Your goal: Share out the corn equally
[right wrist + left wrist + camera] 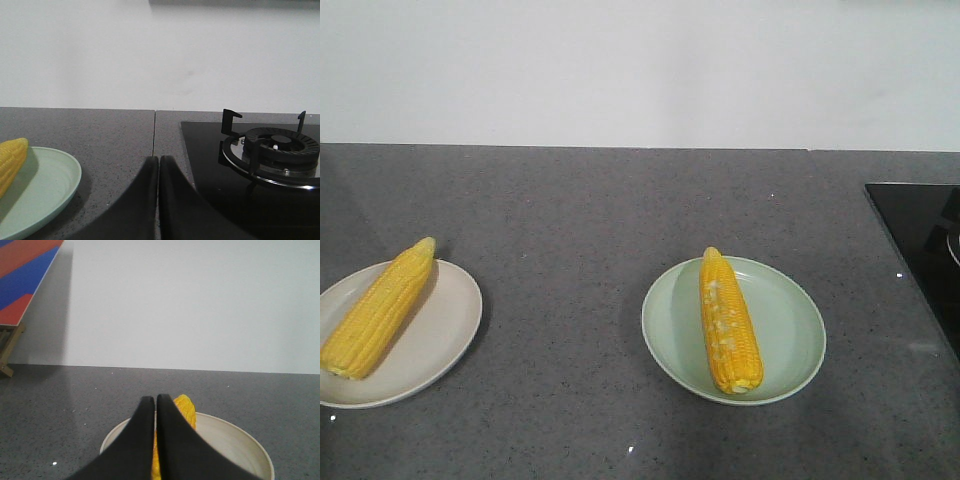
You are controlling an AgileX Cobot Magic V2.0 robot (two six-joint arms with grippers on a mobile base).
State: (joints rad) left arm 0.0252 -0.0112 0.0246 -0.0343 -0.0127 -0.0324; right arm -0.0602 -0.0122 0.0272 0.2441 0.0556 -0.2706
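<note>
Short of corn [184, 407], left claw [156, 401] closed.

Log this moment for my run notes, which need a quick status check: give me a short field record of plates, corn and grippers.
surface: grey speckled countertop
left plate: cream plate, holds one corn cob lying diagonally
right plate: pale green plate, holds one corn cob lying lengthwise
split: one cob per plate, looks even
left gripper: shut, empty, on the near side of the cream plate
right gripper: shut, empty, held back, facing the counter between green plate and gas hob
</note>
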